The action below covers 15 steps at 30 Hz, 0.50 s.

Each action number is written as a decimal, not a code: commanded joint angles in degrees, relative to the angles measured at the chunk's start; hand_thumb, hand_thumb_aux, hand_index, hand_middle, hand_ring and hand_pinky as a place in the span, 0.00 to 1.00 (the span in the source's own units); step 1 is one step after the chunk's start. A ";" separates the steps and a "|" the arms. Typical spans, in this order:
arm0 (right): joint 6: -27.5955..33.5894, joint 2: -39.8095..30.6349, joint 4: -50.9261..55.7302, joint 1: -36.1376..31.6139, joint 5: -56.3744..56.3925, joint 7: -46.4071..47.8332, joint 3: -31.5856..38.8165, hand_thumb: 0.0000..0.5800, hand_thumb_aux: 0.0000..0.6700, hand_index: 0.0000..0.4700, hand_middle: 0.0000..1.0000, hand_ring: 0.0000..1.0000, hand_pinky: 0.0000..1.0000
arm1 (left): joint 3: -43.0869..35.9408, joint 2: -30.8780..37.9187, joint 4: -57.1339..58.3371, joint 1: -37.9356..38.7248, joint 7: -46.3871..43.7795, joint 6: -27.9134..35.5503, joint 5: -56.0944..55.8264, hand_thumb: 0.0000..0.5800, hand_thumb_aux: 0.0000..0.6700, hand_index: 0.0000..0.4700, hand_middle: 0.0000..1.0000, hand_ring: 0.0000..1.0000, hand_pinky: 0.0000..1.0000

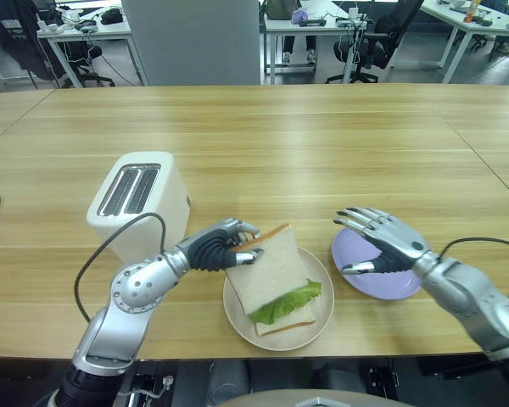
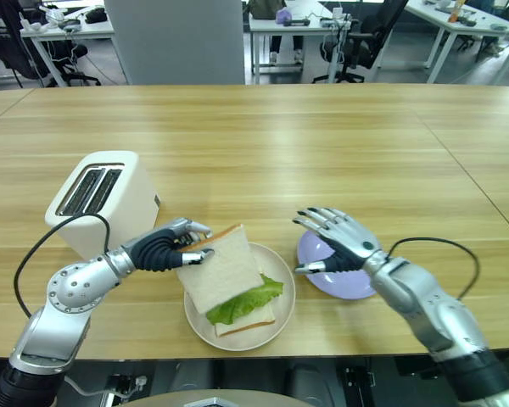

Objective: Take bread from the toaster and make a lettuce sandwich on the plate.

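Sandwiching one lettuce leaf [image 1: 285, 303]: two bread slices [image 1: 267, 270].

We count one toaster [image 1: 140, 203] at the left of the frame. It has two slots [image 1: 129, 191] on top. We count two plates: one white plate [image 1: 322, 309] low in the middle and one purple plate [image 1: 392, 287] to its right. We count two bread slices, a top slice [image 1: 267, 271] and a bottom slice [image 1: 290, 326]. We count one lettuce leaf [image 1: 288, 301]. We count two hands, the left hand [image 1: 216, 248] and the right hand [image 1: 388, 237]. We count two black cables on the arms, a left cable [image 1: 104, 248] and a right cable [image 1: 479, 240]. We count one table [image 1: 322, 144].
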 commanded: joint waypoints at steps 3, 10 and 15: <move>-4.67 -6.07 -9.78 8.47 12.95 9.96 -8.31 0.00 0.00 0.00 0.00 0.00 0.00 | -2.97 -1.96 10.69 -4.80 -6.17 0.07 -7.96 1.00 1.00 0.98 1.00 1.00 1.00; -6.87 -5.52 -18.11 14.75 19.86 16.56 -6.98 0.00 0.00 0.00 0.00 0.00 0.00 | -5.75 -3.32 23.77 -10.87 -7.80 -4.46 -6.11 1.00 1.00 0.98 1.00 1.00 1.00; -6.61 -2.34 -18.43 12.40 17.58 18.69 -2.77 0.11 0.06 0.06 0.00 0.00 0.00 | -7.96 -4.29 30.22 -12.95 -7.32 -8.07 -3.51 1.00 1.00 0.98 1.00 1.00 1.00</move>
